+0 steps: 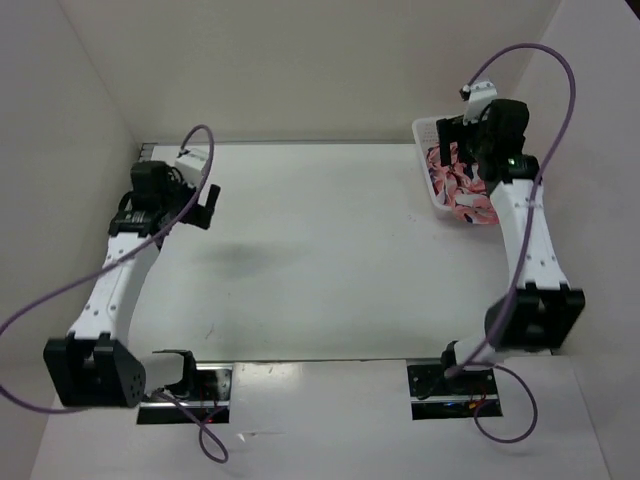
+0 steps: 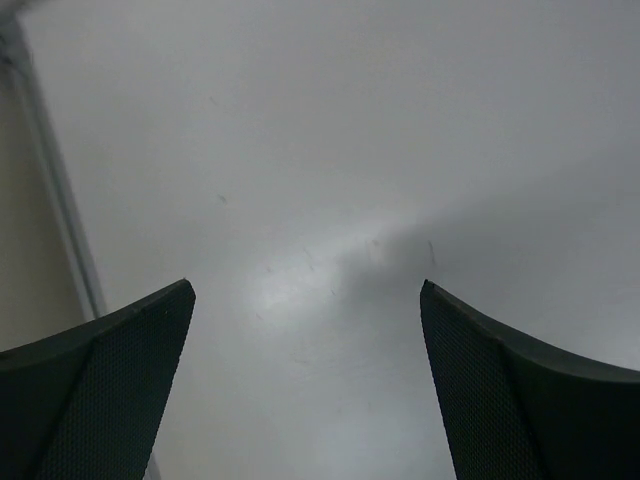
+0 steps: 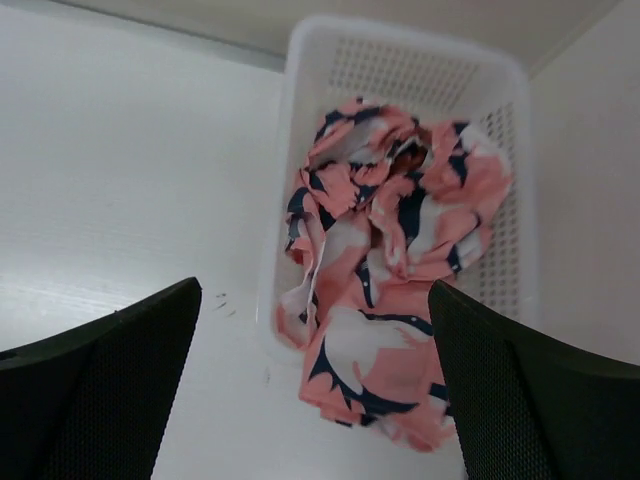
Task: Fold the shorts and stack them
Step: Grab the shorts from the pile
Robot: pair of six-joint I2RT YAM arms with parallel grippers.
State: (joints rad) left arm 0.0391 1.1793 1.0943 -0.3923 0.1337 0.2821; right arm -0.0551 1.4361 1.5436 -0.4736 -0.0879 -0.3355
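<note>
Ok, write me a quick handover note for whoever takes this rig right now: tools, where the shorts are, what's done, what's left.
Left tool: open, holding nothing, over bare table on the left side.
Right tool: open, holding nothing, above the basket, not touching the cloth.
Shorts: crumpled in the basket at the far right corner, some cloth spilling over its near edge. How many pairs cannot be told.
Done: nothing folded or stacked, none laid out on the table.
Left: lift the shorts out, spread flat, fold, stack.
</note>
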